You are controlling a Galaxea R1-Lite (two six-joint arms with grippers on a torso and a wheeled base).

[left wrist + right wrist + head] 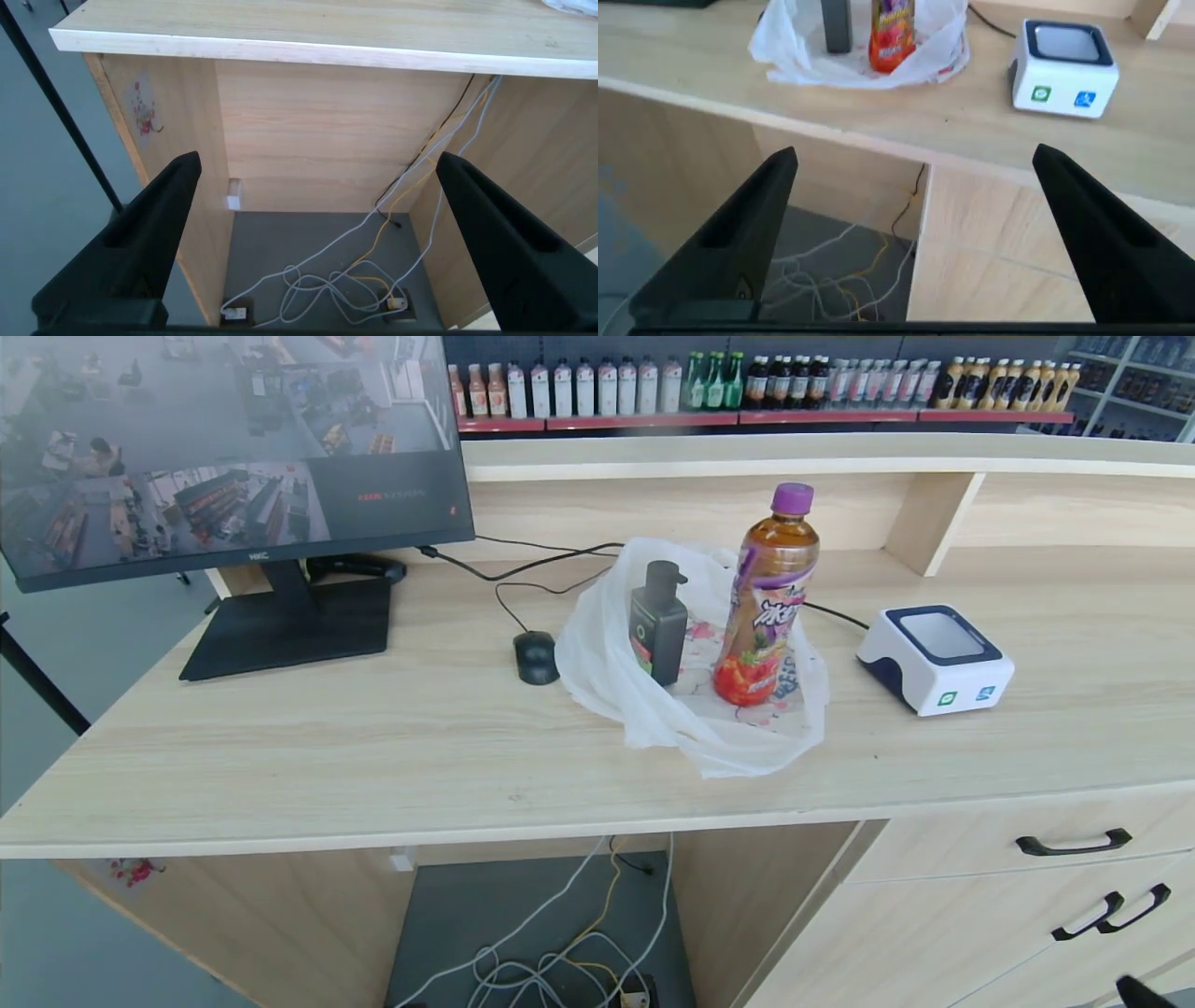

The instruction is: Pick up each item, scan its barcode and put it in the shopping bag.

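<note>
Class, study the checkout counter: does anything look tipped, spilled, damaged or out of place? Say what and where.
Nothing looks spilled, tipped or damaged. The pump bottle and drink bottle stand upright in the shopping bag, whose sides lie slumped and spread on the counter instead of rising around them.

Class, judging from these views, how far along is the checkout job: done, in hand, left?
Done: pump bottle and tea bottle stand upright inside the shopping bag. In hand: nothing; left gripper and right gripper are open before the counter. Left: seemingly no further item.
</note>
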